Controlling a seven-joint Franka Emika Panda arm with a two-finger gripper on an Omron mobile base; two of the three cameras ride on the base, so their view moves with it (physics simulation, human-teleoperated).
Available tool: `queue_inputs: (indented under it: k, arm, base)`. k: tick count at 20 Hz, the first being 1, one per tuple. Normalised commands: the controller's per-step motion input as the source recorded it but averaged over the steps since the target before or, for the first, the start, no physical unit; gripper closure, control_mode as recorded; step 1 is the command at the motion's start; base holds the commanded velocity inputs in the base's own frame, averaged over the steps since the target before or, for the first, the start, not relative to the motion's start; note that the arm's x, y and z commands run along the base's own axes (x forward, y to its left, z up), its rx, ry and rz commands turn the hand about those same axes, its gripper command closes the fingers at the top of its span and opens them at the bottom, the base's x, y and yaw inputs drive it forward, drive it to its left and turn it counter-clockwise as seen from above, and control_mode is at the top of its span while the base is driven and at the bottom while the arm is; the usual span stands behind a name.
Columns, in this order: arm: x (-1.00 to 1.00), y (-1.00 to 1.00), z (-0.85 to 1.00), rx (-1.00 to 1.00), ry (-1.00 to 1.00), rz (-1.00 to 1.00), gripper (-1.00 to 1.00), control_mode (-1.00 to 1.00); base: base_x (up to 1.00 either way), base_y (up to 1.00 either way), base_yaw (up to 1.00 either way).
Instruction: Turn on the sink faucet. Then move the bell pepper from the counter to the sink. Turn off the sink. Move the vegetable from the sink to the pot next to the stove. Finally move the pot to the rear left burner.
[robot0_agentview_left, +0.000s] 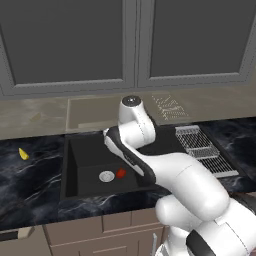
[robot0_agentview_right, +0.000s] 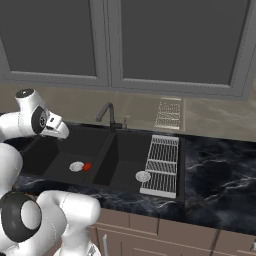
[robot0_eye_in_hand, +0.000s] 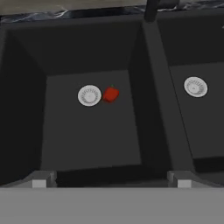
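The red bell pepper (robot0_agentview_left: 120, 173) (robot0_agentview_right: 87, 166) (robot0_eye_in_hand: 110, 94) lies on the floor of the left basin of the black sink (robot0_agentview_left: 66, 165) (robot0_agentview_right: 101, 159) (robot0_eye_in_hand: 146, 83), touching the right side of the round silver drain (robot0_eye_in_hand: 89, 95). My gripper (robot0_eye_in_hand: 112, 180) hangs open above the near edge of that basin, well above the pepper, with nothing between its fingers. The dark gooseneck faucet (robot0_agentview_right: 106, 113) (robot0_eye_in_hand: 151, 8) stands behind the divider between the basins. No water shows. Black veined counter (robot0_agentview_left: 30, 180) (robot0_agentview_right: 215, 170) surrounds the sink. The pot and the stove are out of view.
A silver wire rack (robot0_agentview_left: 202, 149) (robot0_agentview_right: 162, 165) covers the right side of the right basin, whose drain (robot0_agentview_right: 143, 176) (robot0_eye_in_hand: 195, 86) is bare. A small yellow wedge (robot0_agentview_left: 23, 154) lies on the counter left of the sink. Grey wall cabinets hang above.
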Motion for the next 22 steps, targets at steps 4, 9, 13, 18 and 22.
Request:
queue_inputs:
  k: [4,9,13,18,22]
  arm:
    - [0.03,-0.03,-0.50,-0.01,0.04,-0.08,-1.00,-1.00]
    - [0.28,0.00,-0.42,0.00,0.08,-0.08,-1.00,-1.00]
    - [0.18,-0.09,-0.37,0.00,0.11,-0.07,-1.00,-1.00]
    - [0.08,-0.10,-0.32,0.00,0.11,-0.05,-1.00,-1.00]
    - [0.25,-0.03,-0.36,0.00,0.07,-0.08,-1.00,-1.00]
  base:
    - [0.00,0.00,0.00]
    - [0.00,0.00,0.00]
    - [0.00,0.00,0.00]
    - [0.00,0.00,0.00]
    - [0.00,0.00,0.00]
